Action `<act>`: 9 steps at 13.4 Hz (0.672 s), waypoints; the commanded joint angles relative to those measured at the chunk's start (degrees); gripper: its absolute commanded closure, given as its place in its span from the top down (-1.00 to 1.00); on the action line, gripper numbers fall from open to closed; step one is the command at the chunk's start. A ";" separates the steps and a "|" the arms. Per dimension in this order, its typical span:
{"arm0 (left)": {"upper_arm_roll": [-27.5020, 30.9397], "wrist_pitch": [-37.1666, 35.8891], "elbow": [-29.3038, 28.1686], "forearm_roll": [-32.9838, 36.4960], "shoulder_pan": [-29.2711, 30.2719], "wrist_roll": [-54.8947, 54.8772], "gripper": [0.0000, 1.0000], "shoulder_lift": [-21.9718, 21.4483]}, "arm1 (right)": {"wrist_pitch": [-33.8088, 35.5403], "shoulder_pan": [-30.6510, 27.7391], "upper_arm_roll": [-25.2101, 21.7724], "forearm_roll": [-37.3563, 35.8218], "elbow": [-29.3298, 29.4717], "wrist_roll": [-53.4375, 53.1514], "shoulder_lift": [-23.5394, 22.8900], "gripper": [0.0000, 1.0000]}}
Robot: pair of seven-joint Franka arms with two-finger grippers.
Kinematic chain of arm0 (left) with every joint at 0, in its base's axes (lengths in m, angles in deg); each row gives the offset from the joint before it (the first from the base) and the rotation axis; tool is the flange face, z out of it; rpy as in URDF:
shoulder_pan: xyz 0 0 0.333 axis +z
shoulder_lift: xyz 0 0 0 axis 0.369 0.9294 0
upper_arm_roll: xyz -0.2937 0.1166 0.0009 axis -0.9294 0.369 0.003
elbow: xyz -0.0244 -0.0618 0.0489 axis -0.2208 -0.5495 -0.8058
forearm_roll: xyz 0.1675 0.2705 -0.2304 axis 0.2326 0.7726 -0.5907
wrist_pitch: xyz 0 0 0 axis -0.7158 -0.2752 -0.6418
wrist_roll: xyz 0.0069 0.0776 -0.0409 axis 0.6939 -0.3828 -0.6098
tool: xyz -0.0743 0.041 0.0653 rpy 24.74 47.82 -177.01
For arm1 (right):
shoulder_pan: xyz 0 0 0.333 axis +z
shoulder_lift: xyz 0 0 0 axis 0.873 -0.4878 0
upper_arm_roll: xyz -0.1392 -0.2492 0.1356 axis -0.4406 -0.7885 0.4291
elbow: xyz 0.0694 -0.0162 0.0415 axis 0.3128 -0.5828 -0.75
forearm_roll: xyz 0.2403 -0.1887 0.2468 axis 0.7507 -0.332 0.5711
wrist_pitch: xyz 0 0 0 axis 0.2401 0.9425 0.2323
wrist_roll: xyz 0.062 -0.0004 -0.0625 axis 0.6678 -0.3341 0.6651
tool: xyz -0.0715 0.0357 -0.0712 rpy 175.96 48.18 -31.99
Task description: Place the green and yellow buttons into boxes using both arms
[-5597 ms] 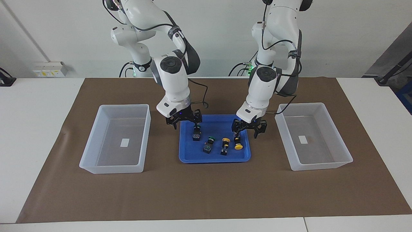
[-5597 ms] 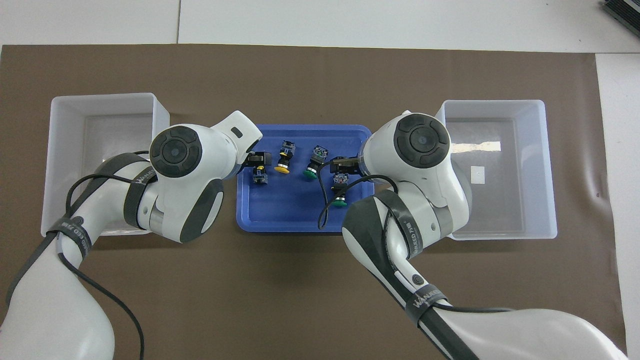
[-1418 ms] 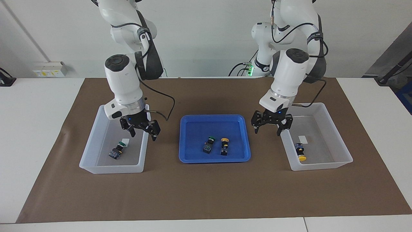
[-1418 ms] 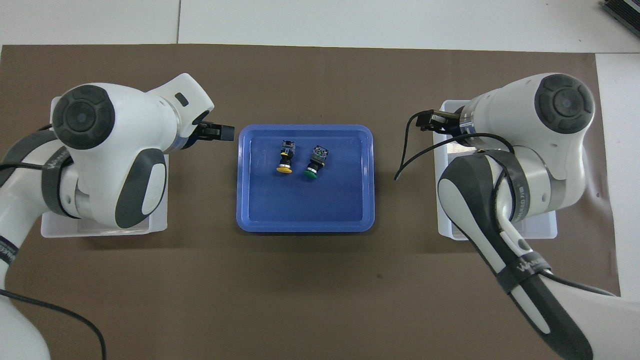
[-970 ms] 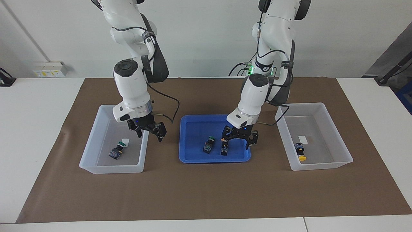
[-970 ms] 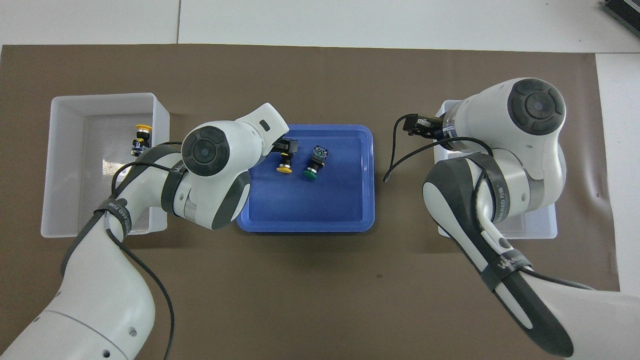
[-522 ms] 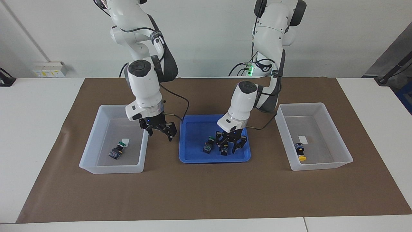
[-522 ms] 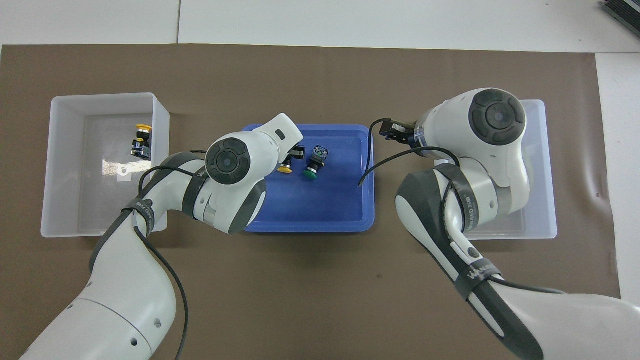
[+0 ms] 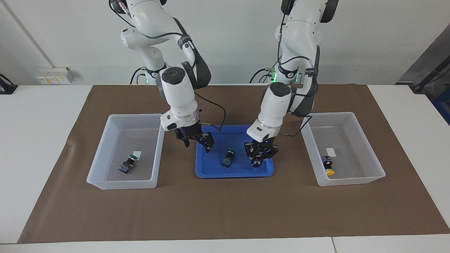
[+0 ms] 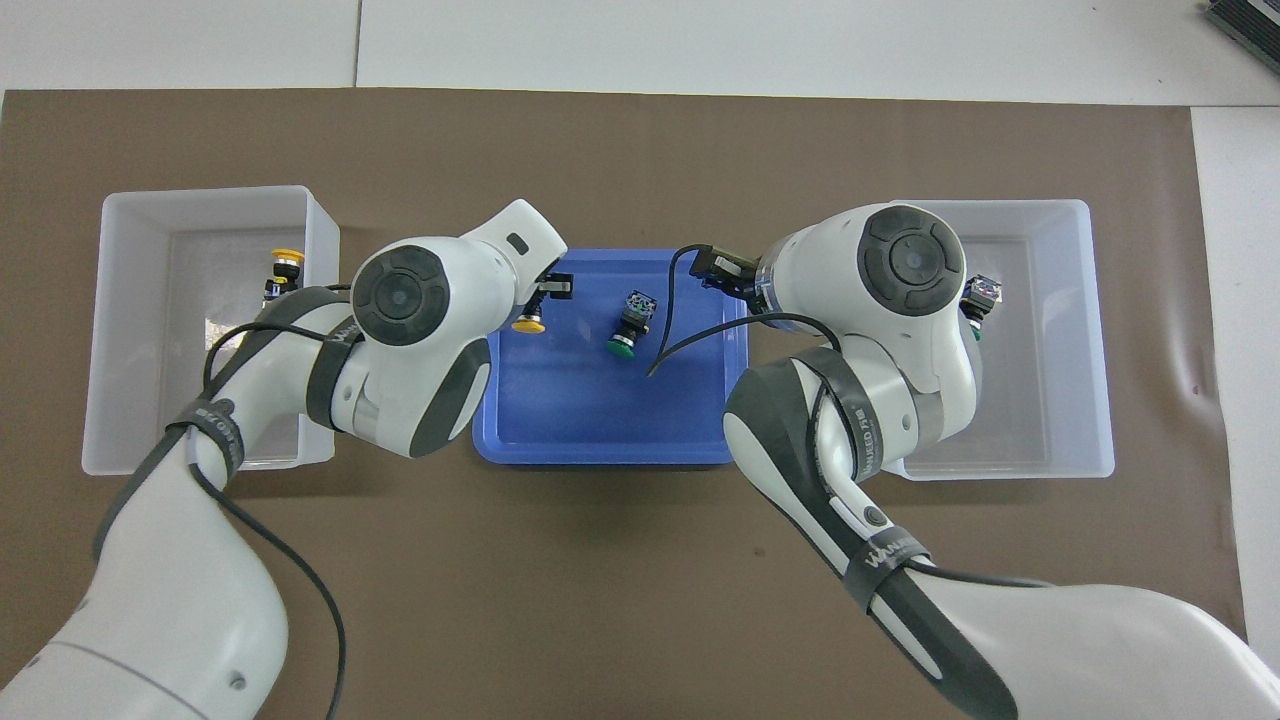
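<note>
My left gripper (image 9: 259, 157) is shut on a yellow button (image 10: 528, 322), low over the blue tray (image 9: 211, 169) at its left-arm end. My right gripper (image 9: 199, 140) is open and empty over the tray's right-arm end, beside a green button (image 9: 228, 156) that lies in the tray and also shows in the overhead view (image 10: 628, 326). The box (image 9: 121, 184) at the right arm's end holds a green button (image 9: 127, 165). The box (image 9: 351, 181) at the left arm's end holds a yellow button (image 9: 327, 167).
A brown mat (image 9: 225, 211) covers the table under the tray and both boxes. The right arm's black cable (image 10: 690, 335) hangs over the tray. In the overhead view the arms cover parts of the boxes' inner sides.
My left gripper has shut on the yellow button and moved it toward the left arm's end of the tray. My right gripper has moved from the tray's edge to over the tray.
</note>
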 commanded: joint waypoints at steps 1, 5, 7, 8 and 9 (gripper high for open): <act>-0.16 -9.09 -4.03 -0.72 6.39 -6.36 -1.00 -10.10 | -0.64 3.15 0.39 0.98 6.96 -3.84 -7.06 1.00; -0.16 -8.87 -4.21 -0.72 15.52 -14.42 -1.00 -11.08 | -8.72 6.94 0.30 -0.33 8.40 -6.24 -12.53 1.00; -0.24 -3.78 -5.69 -0.72 20.72 -22.26 -1.00 -10.82 | -8.81 6.94 0.30 -1.39 7.51 -5.89 -12.80 1.00; -0.24 -1.93 -5.88 -0.72 22.57 -22.55 -1.00 -10.47 | -9.69 7.29 0.30 -2.00 7.77 -5.97 -14.54 1.00; -0.24 -0.52 -5.79 -0.72 24.41 -22.99 -1.00 -9.68 | -10.65 7.47 0.30 -2.62 7.51 -5.89 -15.08 1.00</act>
